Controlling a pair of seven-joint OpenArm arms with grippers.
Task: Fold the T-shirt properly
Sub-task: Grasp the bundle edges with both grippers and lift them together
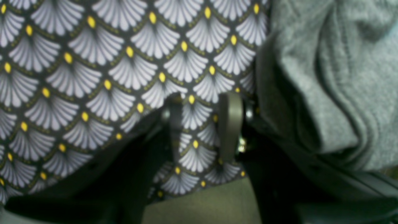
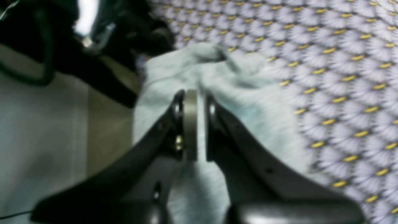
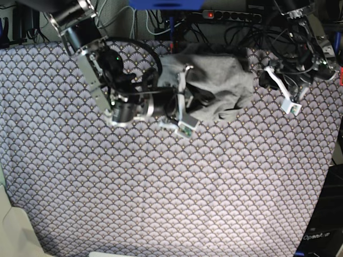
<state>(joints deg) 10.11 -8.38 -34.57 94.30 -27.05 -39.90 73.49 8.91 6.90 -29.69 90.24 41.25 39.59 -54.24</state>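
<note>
1. nearest the right wrist camera, the right gripper (image 2: 194, 124) is seen with its dark, curved jaws drawn almost together, and nothing is pinched between them.
2. one pale, flat finger pad (image 2: 189, 124) is seen edge-on between the jaws, held above the cloth.
3. the left gripper (image 1: 205, 124) is held apart, about half spread; nothing is grasped, and only the tablecloth (image 1: 93, 77) is seen in the gap.
4. in the left wrist view, the shirt is bunched just beside that gripper's right jaw; whether it is touched cannot be told.
5. the shirt is made of soft, light grey knit and is crumpled into a rounded heap of thick folds and creases.
6. the cloth beneath is smooth and printed with pale purple scallop fans tipped with yellow dots on a dark ground.
7. in the base view, the heap lies at the far middle of the table, between the two arms.
8. its long axis runs roughly across the table, from one arm toward the other; collar and sleeves cannot be made out.
</note>
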